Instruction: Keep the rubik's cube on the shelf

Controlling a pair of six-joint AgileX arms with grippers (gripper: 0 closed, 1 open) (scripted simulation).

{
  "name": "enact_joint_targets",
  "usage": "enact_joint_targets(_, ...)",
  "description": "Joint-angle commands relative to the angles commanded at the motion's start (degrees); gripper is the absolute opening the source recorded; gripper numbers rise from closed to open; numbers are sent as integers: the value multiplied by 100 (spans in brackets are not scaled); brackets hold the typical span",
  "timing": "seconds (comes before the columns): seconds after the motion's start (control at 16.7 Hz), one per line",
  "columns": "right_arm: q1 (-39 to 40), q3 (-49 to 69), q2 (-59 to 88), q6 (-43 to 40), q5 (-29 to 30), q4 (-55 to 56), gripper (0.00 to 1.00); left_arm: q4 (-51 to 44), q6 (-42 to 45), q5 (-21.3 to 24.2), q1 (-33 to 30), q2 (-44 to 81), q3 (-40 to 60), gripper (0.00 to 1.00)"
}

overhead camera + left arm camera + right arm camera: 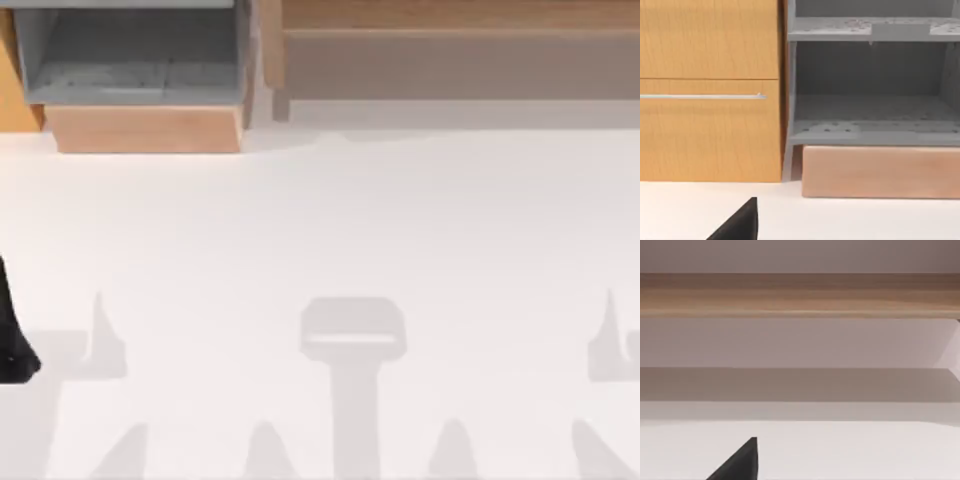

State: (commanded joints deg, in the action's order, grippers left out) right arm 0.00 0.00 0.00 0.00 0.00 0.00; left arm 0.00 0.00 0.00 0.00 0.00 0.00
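The rubik's cube is out of view. The shelf (455, 15) is a long light-brown wooden ledge along the table's far right, with a grey-brown front face below it. In the right wrist view the shelf (800, 295) runs across ahead, with a dark tip of my right gripper (740, 465) low over the white table, well short of it. My left arm (12, 335) is a dark shape at the table's left edge. A dark tip of my left gripper (740, 225) faces the wooden box.
A smaller wooden box with a grey inside (130, 60) stands at the far left, with a light wooden base (880, 172). Beside it is an orange-brown cabinet front with a thin metal handle (702, 96). The white table (320, 230) spreads across the middle.
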Motion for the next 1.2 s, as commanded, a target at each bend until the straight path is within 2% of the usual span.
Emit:
enact_joint_targets(0.24,0,0,0,0,0,0,100,71,105,47,26,170,63,100)
enact_joint_targets(0.54,0,0,0,0,0,0,100,704,1013,391,293,1523,623,100)
enact_joint_targets(0.84,0,0,0,0,0,0,100,1868,2644,931,800,3896,1667,100)
enact_joint_targets(1.2,0,0,0,0,0,0,100,3586,5004,1637,1475,7426,3258,100)
